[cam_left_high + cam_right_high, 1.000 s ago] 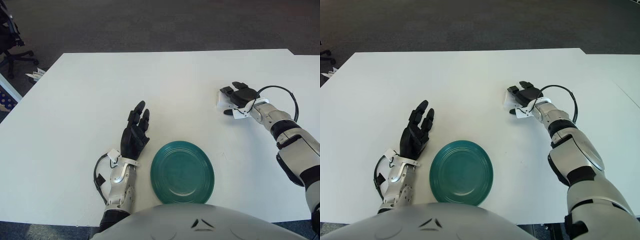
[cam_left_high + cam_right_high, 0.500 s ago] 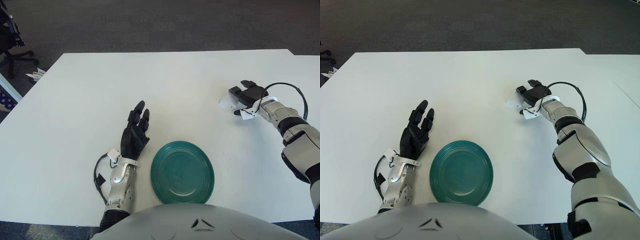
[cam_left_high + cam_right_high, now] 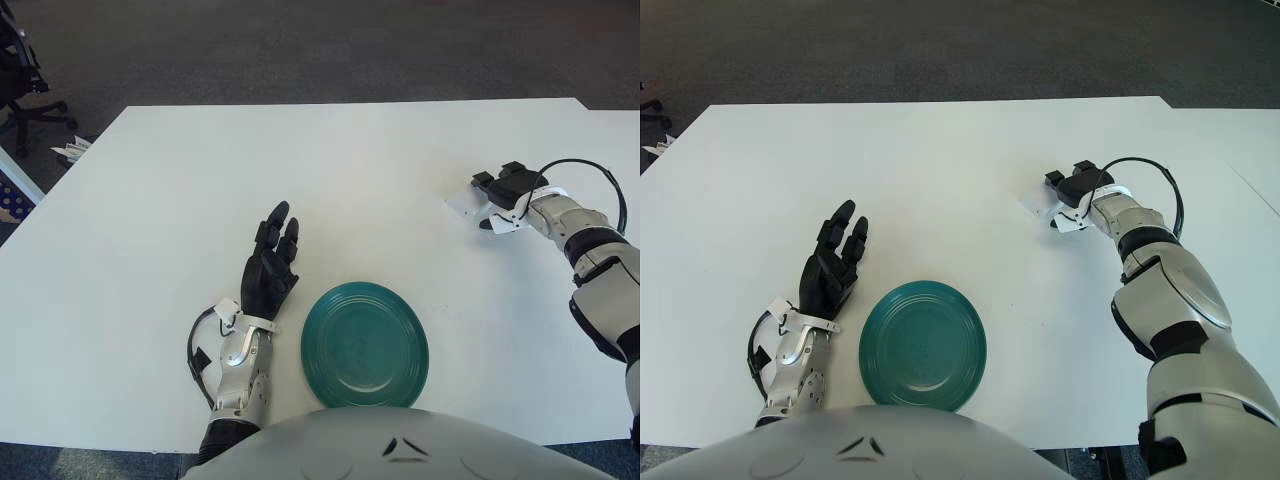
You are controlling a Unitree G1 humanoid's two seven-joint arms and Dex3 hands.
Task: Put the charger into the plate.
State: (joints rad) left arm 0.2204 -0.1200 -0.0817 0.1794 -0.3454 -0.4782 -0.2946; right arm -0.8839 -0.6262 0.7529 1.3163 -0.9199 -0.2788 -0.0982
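We see the white charger (image 3: 464, 203) on the white table (image 3: 200, 180), far right, well apart from the green plate (image 3: 364, 344). Our right hand (image 3: 503, 186) has its dark fingers closing on the charger's right side. Our left hand (image 3: 270, 268) shows left of the plate, fingers spread, holding nothing.

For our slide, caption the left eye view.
Right hand is closing on the white charger far right of the green plate; left hand open beside it.
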